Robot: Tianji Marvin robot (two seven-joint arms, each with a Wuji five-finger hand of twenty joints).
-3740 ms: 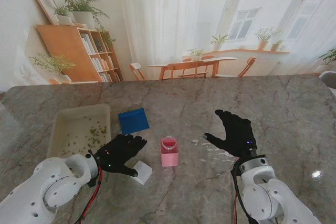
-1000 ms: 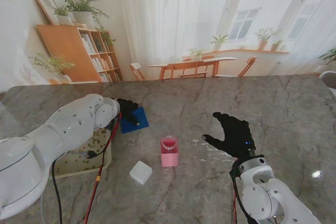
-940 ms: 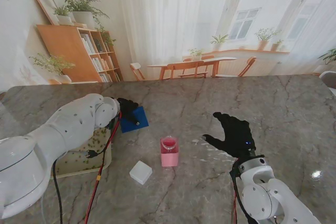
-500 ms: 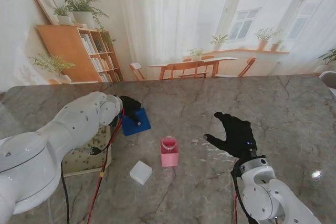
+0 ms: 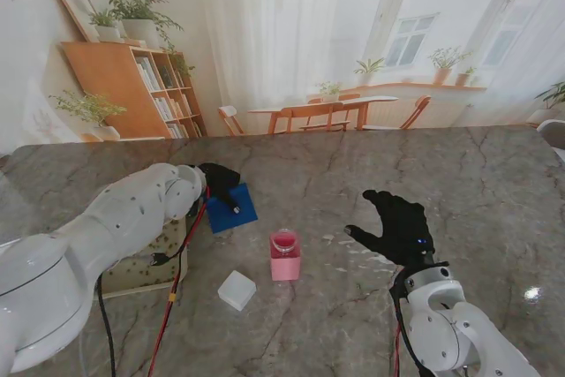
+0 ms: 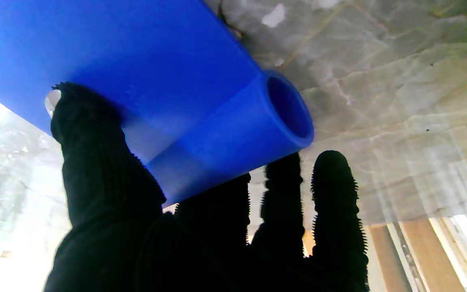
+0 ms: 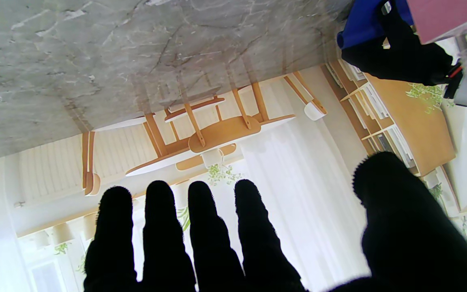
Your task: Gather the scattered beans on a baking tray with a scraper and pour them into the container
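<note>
One scraper, one tray, one cup, one white block on grey marble.
Left hand grips the blue scraper, thumb on its blade, fingers around the tubular handle, beside the baking tray of green beans toward the table's left edge. Right hand hovers spread, holding nothing. Pink container stands mid-table, the white block nearer its front edge. Backdrop: bookshelf, plants, curtains, wooden chairs.

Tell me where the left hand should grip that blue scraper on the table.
Grip the blue scraper by its thick rolled handle edge, thumb on the flat blade, fingers wrapped around the tube. The left hand already meets it this way, coming from the side.
</note>
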